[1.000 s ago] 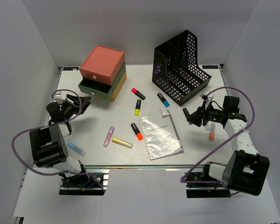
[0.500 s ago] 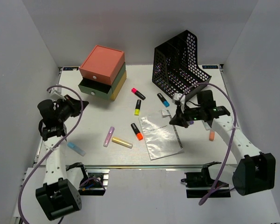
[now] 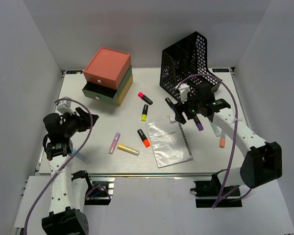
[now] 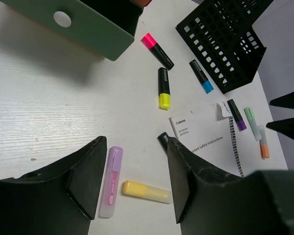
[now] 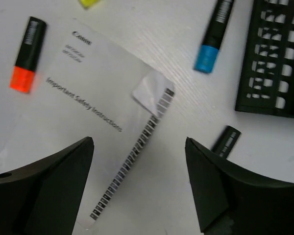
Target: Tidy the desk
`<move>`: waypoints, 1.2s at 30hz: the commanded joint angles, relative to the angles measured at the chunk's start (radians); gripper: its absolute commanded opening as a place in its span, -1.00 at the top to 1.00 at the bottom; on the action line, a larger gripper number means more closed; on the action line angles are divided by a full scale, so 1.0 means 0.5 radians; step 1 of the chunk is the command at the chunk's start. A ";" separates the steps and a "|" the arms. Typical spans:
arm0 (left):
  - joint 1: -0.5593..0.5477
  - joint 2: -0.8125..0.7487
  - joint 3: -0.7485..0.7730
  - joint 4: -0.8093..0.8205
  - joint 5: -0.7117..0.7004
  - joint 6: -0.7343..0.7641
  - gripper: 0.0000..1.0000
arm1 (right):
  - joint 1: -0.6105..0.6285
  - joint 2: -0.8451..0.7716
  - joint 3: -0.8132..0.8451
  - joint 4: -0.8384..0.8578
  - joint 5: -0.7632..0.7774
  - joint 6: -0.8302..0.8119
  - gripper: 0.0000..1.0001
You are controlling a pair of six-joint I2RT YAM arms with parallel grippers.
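Note:
The desk [image 3: 112, 120] is a white tabletop strewn with highlighters and a booklet in a clear sleeve [image 3: 169, 142]. My left gripper [image 3: 87, 118] hangs open over the left side, holding nothing. In the left wrist view its fingers [image 4: 88, 181] frame a pale purple highlighter [image 4: 111, 181] and a pale yellow one [image 4: 146, 192] lying on the desk below. My right gripper [image 3: 179, 115] is open and empty above the booklet's upper right corner [image 5: 154, 90]. A blue-capped highlighter [image 5: 213, 39] and the black end of a purple one [image 5: 225, 141] lie close by.
A pink-green-yellow drawer box [image 3: 108, 73] stands at the back left, a black mesh file holder [image 3: 191, 68] at the back right. Pink [image 3: 145, 98], yellow [image 3: 144, 112] and orange [image 3: 143, 138] black-bodied highlighters lie mid-desk. Pale blue [image 3: 80, 155], orange [image 3: 222, 142] and green [image 3: 214, 128] ones lie near the sides.
The right arm has swung left, from the right side to above the booklet's corner, uncovering the purple highlighter. The left arm has unfolded and its gripper has shifted slightly forward.

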 commanded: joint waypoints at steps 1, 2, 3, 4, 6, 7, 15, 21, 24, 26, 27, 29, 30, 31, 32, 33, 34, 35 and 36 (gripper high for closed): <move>-0.003 -0.084 -0.020 -0.065 -0.043 0.057 -0.26 | -0.107 -0.105 0.010 0.020 0.277 0.197 -0.64; -0.003 -0.103 -0.033 -0.059 -0.034 0.057 -0.26 | -0.135 -0.139 -0.002 0.013 0.298 0.206 -0.67; -0.003 -0.121 -0.042 -0.056 -0.025 0.054 -0.41 | -0.208 -0.148 -0.015 0.004 0.317 0.212 -0.67; -0.003 -0.158 -0.051 -0.056 -0.025 0.054 -0.43 | -0.278 -0.139 -0.012 -0.014 0.308 0.191 -0.64; -0.003 -0.186 -0.060 -0.053 -0.031 0.051 -0.45 | -0.420 -0.100 0.016 -0.102 0.256 0.148 -0.49; -0.003 -0.207 -0.063 -0.050 -0.034 0.051 -0.45 | -0.508 -0.033 0.055 -0.140 0.201 0.129 -0.40; -0.003 -0.275 -0.073 -0.040 -0.037 0.045 -0.47 | -0.902 0.235 0.123 -0.312 0.167 -0.147 0.35; -0.003 -0.293 -0.076 -0.040 -0.037 0.042 -0.47 | -0.985 0.327 0.050 -0.235 0.387 -0.254 -0.16; -0.003 -0.293 -0.079 -0.034 -0.037 0.042 -0.47 | -1.000 0.391 0.013 -0.192 0.409 -0.285 -0.36; -0.003 -0.293 -0.076 -0.034 -0.049 0.039 -0.48 | -0.997 0.443 0.013 -0.186 0.409 -0.291 -0.40; -0.003 -0.290 -0.079 -0.034 -0.056 0.036 -0.47 | -0.997 0.486 0.010 -0.159 0.436 -0.297 -0.41; -0.003 -0.290 -0.079 -0.040 -0.059 0.036 -0.48 | -1.000 0.526 0.007 -0.128 0.440 -0.306 -0.39; -0.003 -0.293 -0.082 -0.037 -0.062 0.036 -0.48 | -1.000 0.566 0.004 -0.113 0.446 -0.309 -0.37; -0.003 -0.287 -0.082 -0.037 -0.062 0.039 -0.48 | -1.000 0.588 0.010 -0.109 0.449 -0.319 -0.35; -0.003 -0.287 -0.082 -0.040 -0.062 0.039 -0.48 | -1.000 0.606 0.016 -0.103 0.449 -0.319 -0.30; -0.003 -0.290 -0.082 -0.040 -0.065 0.039 -0.48 | -1.000 0.643 0.016 -0.088 0.452 -0.316 -0.28; -0.003 -0.287 -0.082 -0.040 -0.068 0.039 -0.48 | -1.006 0.661 0.016 -0.079 0.464 -0.322 -0.25; -0.003 -0.281 -0.082 -0.047 -0.077 0.039 -0.48 | -1.003 0.677 0.013 -0.063 0.473 -0.328 -0.22; -0.003 -0.281 -0.082 -0.047 -0.086 0.039 -0.48 | -1.006 0.686 0.007 -0.051 0.480 -0.325 -0.21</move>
